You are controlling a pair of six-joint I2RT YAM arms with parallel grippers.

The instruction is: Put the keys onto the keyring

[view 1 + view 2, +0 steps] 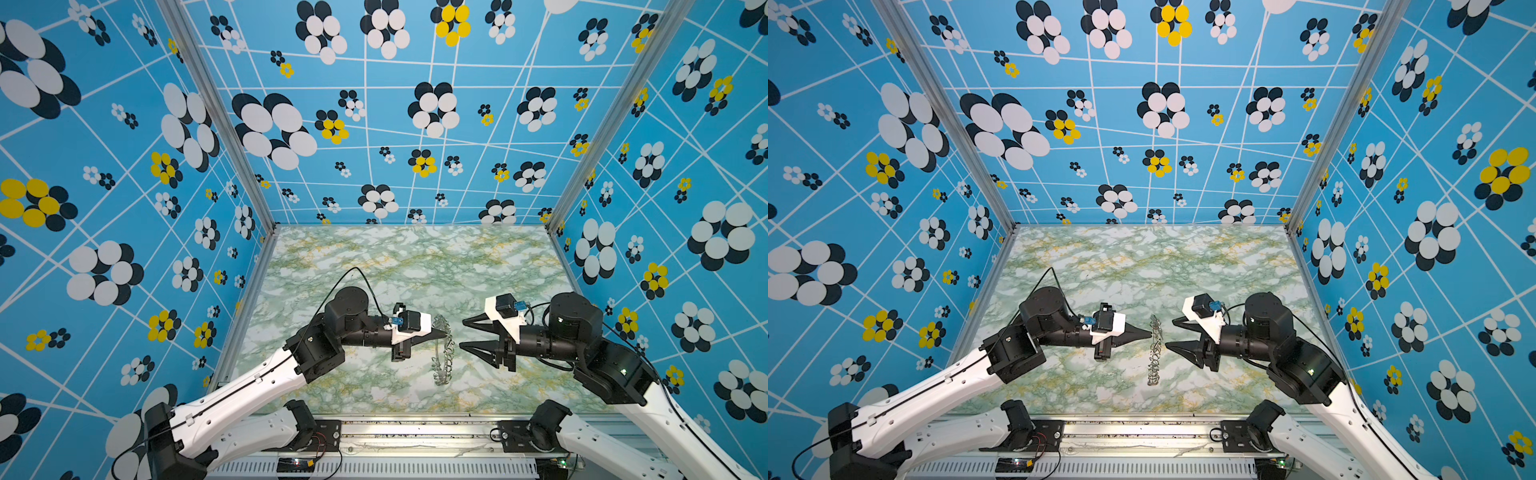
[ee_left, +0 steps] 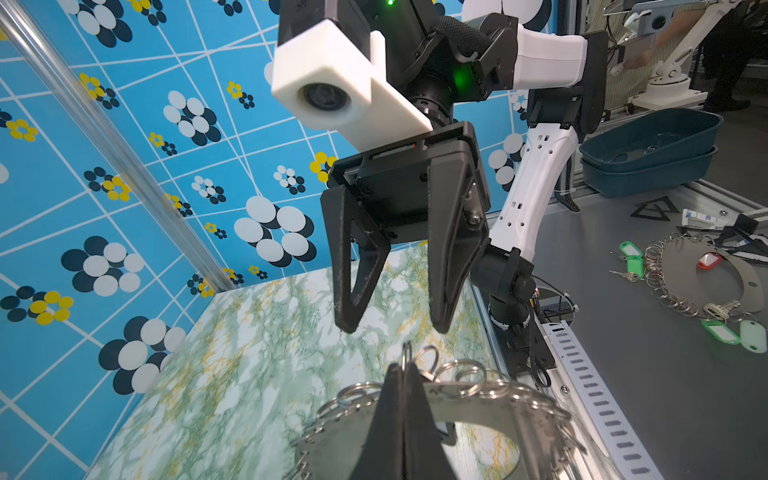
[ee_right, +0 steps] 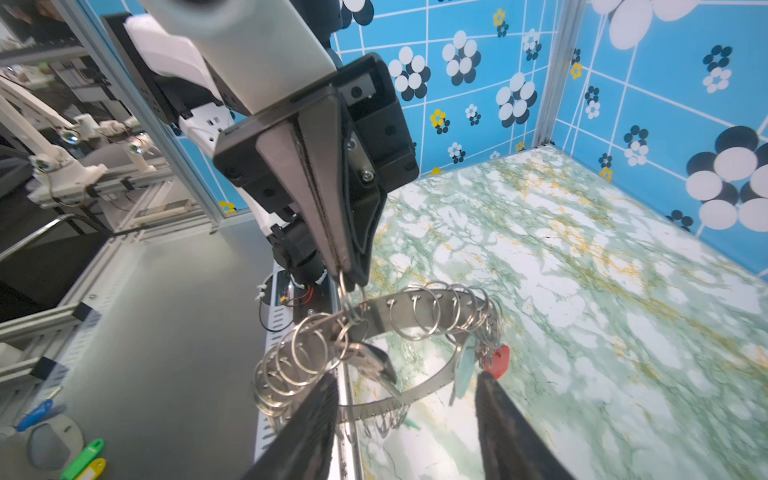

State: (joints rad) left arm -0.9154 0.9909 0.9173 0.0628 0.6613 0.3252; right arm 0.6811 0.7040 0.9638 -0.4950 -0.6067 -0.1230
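Dangling from the left pincer [image 1: 1149, 332], the keyring [image 1: 1154, 361] faces the right pincer [image 1: 1169, 333].

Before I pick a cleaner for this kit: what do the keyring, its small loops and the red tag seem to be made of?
The keyring looks like thin sheet steel, matt brushed grey, with punched holes along its edge. Its loops look like polished steel wire: bright, with sharp glints. The red tag is probably plastic: smooth, solid colour, faint gloss.
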